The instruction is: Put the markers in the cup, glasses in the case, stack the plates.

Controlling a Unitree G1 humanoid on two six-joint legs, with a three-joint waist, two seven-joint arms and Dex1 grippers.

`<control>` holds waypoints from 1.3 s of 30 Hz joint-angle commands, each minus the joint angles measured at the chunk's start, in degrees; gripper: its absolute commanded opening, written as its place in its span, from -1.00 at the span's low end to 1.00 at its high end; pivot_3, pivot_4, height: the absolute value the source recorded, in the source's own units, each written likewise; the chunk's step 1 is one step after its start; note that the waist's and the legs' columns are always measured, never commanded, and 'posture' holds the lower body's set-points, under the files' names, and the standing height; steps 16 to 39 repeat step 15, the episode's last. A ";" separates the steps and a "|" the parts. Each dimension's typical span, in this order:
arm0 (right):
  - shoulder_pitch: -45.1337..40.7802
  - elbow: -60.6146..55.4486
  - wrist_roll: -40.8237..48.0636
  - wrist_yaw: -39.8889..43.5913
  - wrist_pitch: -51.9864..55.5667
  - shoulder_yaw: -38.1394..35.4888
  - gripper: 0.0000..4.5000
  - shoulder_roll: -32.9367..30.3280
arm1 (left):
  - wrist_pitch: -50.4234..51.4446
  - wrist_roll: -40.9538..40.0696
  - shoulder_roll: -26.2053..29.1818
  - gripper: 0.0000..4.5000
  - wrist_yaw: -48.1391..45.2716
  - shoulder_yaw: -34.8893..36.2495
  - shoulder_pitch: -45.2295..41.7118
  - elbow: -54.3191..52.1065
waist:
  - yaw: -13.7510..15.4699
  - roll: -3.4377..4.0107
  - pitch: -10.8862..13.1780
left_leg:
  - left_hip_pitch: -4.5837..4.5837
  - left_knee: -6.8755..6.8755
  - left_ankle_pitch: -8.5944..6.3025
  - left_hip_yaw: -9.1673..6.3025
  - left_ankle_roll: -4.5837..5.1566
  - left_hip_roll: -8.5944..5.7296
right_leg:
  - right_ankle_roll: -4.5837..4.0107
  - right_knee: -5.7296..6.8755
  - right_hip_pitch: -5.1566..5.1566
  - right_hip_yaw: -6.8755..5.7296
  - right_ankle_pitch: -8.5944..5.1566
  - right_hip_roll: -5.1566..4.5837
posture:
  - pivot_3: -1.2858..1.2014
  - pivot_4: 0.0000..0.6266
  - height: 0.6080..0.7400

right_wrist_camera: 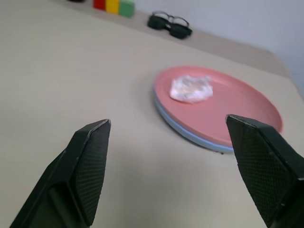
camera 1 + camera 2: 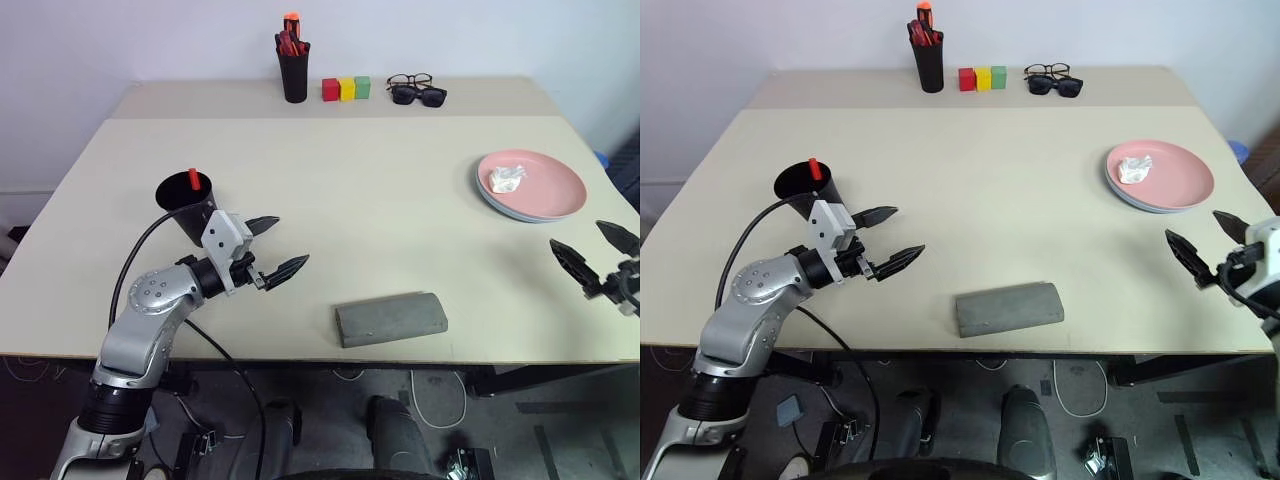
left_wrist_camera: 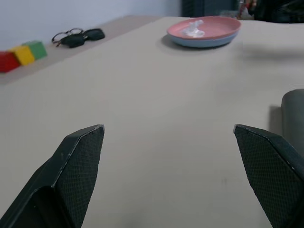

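Observation:
The black cup (image 2: pixel 190 208) stands near the table's left edge, and the red end of a marker (image 2: pixel 192 179) sticks up out of it. My left gripper (image 2: pixel 292 240) is open and empty, just right of the cup and level over the table. The grey case (image 2: pixel 391 319) lies shut near the front edge. The glasses are at the back. At the right the pink plate (image 2: pixel 535 185) sits stacked on the light blue plate (image 2: pixel 500 212). My right gripper (image 2: pixel 576 234) is open and empty, in front of the plates.
A crumpled white scrap (image 2: pixel 507 178) lies on the pink plate. Along the back stand a black pen holder (image 2: pixel 294 72) with red and orange pens, three coloured blocks (image 2: pixel 346 88), dark-framed spectacles (image 2: pixel 409 80) and black sunglasses (image 2: pixel 420 96).

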 commanded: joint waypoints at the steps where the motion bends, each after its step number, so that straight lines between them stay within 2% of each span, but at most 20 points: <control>1: 10.21 -8.50 3.87 5.26 3.39 -8.48 0.75 0.81 | -3.31 -2.02 2.03 1.00 -2.26 5.18 7.06 -2.79 | -0.06 0.00 -0.02 | 0.04 -0.07 -0.01 0.00 0.00 0.02 | 0.02 -0.01 0.01 0.00 -0.03 0.01 | 0.03 -0.52 0.98; 5: 17.86 -12.12 5.57 7.96 5.26 -14.11 0.75 2.36 | -4.96 -0.05 4.58 1.00 -1.73 7.43 13.75 -4.71 | -0.28 0.00 -0.02 | -0.04 -0.17 -0.04 0.09 0.03 0.05 | -0.12 -0.02 -0.17 0.01 0.04 -0.01 | 0.03 -0.52 0.98; 11: 21.37 -14.15 6.40 9.28 6.60 -18.51 0.75 4.20 | -3.91 -1.08 6.34 1.00 -1.30 9.48 17.36 -7.44 | -0.14 -0.12 -0.12 | -0.08 -0.02 -0.16 0.29 -0.17 0.28 | -0.06 -0.12 -0.05 -0.04 0.00 -0.02 | 0.03 -0.52 0.98; 15: 22.57 -15.06 6.32 10.04 6.99 -19.44 0.75 4.89 | -4.19 -1.91 7.56 1.00 -2.81 10.13 18.22 -7.49 | -0.10 -0.12 -0.12 | -0.14 -0.11 -0.10 0.68 -0.08 0.67 | -0.11 -0.18 -0.14 -0.14 -0.02 0.02 | 0.03 -0.52 0.98; 39: 22.57 -15.06 6.32 10.04 6.99 -19.44 0.75 4.89 | -4.19 -1.91 7.56 1.00 -2.81 10.13 18.22 -7.49 | -0.10 -0.12 -0.12 | -0.14 -0.11 -0.10 0.68 -0.08 0.67 | -0.11 -0.18 -0.14 -0.14 -0.02 0.02 | 0.03 -0.52 0.98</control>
